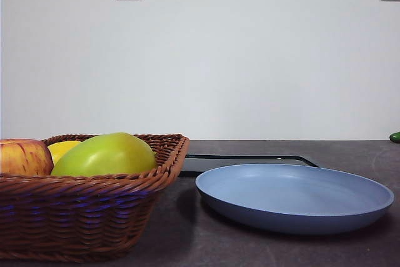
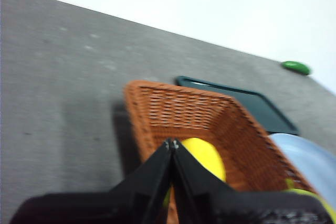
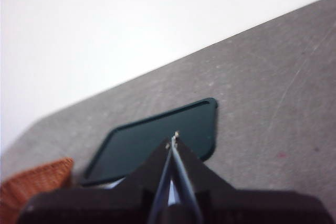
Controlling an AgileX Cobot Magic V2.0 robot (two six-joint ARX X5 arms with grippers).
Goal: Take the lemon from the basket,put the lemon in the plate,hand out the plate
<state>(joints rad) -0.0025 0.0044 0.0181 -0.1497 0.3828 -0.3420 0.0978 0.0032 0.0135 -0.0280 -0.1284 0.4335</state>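
The brown wicker basket [image 1: 87,217] stands at the front left. The bright-yellow lemon [image 1: 62,150] lies in it behind a larger yellow-green fruit [image 1: 106,154] and a red-yellow apple [image 1: 24,157]. The light-blue plate [image 1: 294,197] lies empty to the right of the basket. My left gripper [image 2: 171,144] is shut and empty, held short of the basket [image 2: 178,114] and pointing nearly level toward it, with the lemon [image 2: 205,158] farther ahead. My right gripper [image 3: 173,141] is shut and empty, pointing nearly level toward the black tray [image 3: 152,140] from short of it. Neither arm shows in the front view.
A flat black tray [image 1: 250,162] lies behind the plate. A small green object [image 1: 395,136] sits at the far right edge of the table, also shown in the left wrist view [image 2: 295,67]. A white wall with two sockets stands behind.
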